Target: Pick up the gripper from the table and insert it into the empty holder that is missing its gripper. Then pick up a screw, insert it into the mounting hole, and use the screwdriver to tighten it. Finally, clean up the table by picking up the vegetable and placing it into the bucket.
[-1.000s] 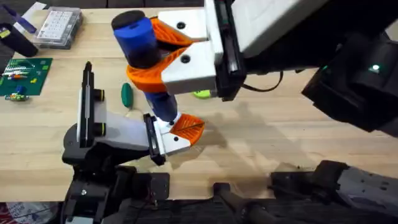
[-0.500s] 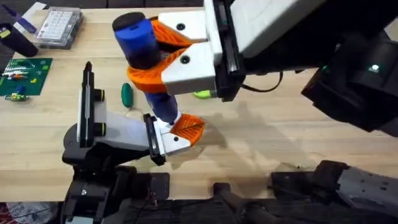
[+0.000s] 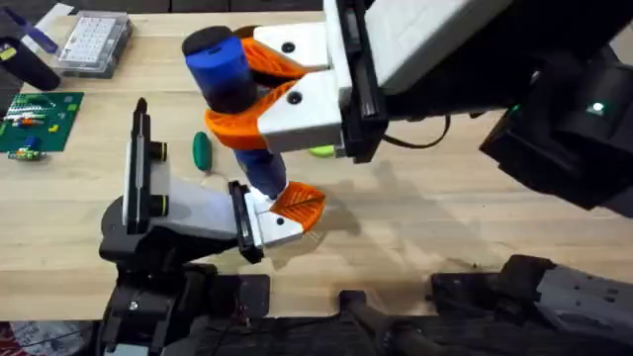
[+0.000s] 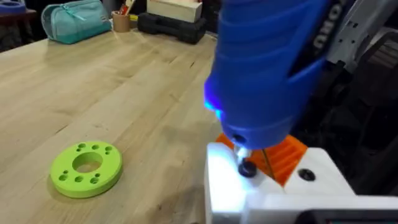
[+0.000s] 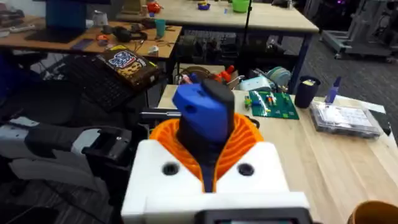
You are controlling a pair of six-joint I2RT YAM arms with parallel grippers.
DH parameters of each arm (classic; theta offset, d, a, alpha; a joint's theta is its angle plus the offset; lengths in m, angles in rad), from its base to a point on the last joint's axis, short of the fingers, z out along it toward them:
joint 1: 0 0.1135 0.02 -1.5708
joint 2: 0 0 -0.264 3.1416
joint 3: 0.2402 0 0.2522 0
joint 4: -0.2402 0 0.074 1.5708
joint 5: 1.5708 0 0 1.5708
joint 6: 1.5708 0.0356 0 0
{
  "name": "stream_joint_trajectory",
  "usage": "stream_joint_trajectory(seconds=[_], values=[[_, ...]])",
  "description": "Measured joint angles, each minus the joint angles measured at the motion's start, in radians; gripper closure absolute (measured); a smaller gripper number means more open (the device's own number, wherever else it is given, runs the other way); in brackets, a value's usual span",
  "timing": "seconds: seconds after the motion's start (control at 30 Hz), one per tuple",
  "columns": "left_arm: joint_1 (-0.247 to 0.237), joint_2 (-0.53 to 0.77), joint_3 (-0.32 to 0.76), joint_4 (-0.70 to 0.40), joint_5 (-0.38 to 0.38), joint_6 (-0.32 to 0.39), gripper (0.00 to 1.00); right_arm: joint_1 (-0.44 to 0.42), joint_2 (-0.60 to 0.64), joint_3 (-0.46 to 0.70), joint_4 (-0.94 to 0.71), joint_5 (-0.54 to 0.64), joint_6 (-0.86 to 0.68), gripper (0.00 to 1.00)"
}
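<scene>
Two of the three jobs look to be in hand or behind us: nearest the bases, the mounted gripper (image 3: 282,213) with its orange pad sits in the holder (image 3: 168,213), and the screw (image 4: 247,168) stands under the bit. Right above it, the right gripper (image 3: 259,91) clamps its orange pads around the blue screwdriver (image 3: 229,94), tip down on that screw, a blue glow at its nose, so tightening seems to be the step underway, though how deep the screw sits I cannot tell. The left gripper's own fingers: cannot tell either. Just beyond, the vegetable (image 3: 202,149) lies on the table (image 3: 445,208) near a lime-green ring (image 4: 85,168), not yet cleared. The bucket (image 5: 375,213) peeks in at the right wrist view's corner.
</scene>
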Motion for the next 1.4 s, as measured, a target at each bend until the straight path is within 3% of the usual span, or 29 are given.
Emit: stream_joint_trajectory(seconds=[0.57,1.4], values=[[0.0,0.0,0.0,0.0,0.0,0.0,0.985,0.0,0.0,0.0,0.117,-0.001,0.045,0.953],[0.0,0.0,0.0,0.0,-0.001,0.0,0.985,0.001,0.0,0.0,0.035,-0.003,0.044,0.954]])
